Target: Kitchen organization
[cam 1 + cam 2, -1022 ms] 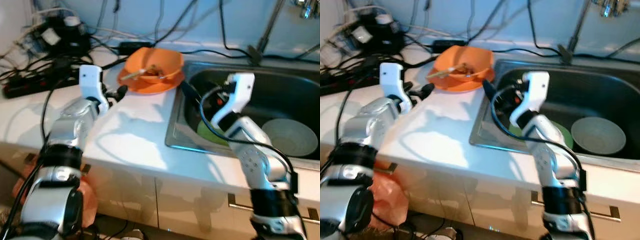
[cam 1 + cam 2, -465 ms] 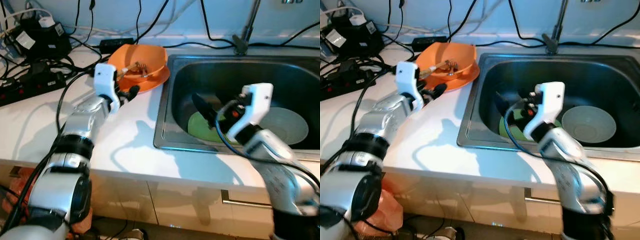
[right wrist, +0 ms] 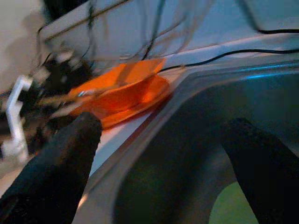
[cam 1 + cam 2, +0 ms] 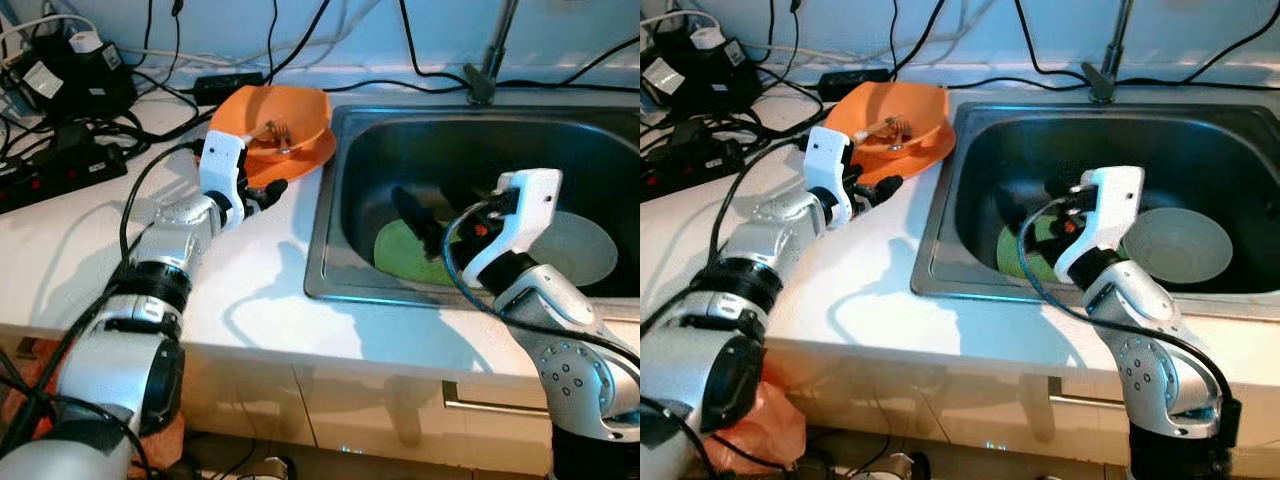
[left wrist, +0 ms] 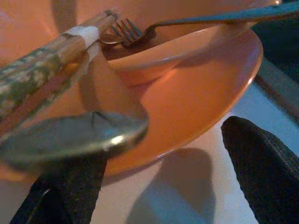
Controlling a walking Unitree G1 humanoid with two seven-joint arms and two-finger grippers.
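An orange bowl (image 4: pixel 290 115) stands on an orange plate (image 4: pixel 305 160) on the white counter, beside the sink. A fork (image 5: pixel 126 32), taped chopsticks (image 5: pixel 51 65) and a spoon (image 5: pixel 70 137) rest in the dishes. My left gripper (image 4: pixel 268 190) is open at the plate's near rim, one finger (image 5: pixel 70 186) under the spoon's bowl and the other (image 5: pixel 266 163) beside the plate. My right gripper (image 4: pixel 432 215) is open above the sink, hovering over a green plate (image 4: pixel 405 250). A pale bowl (image 4: pixel 580 245) lies to its right.
Black power strips and tangled cables (image 4: pixel 60 150) crowd the back left of the counter. The faucet (image 4: pixel 490 55) rises behind the steel sink (image 4: pixel 325 210). A drawer handle (image 4: pixel 490 405) runs below the counter edge. An orange bag (image 4: pixel 760 420) sits on the floor at left.
The camera has moved, shifting the whole picture. My left gripper has closed in on the orange plate's rim. My right gripper has gone from the sink's left wall to over the green plate.
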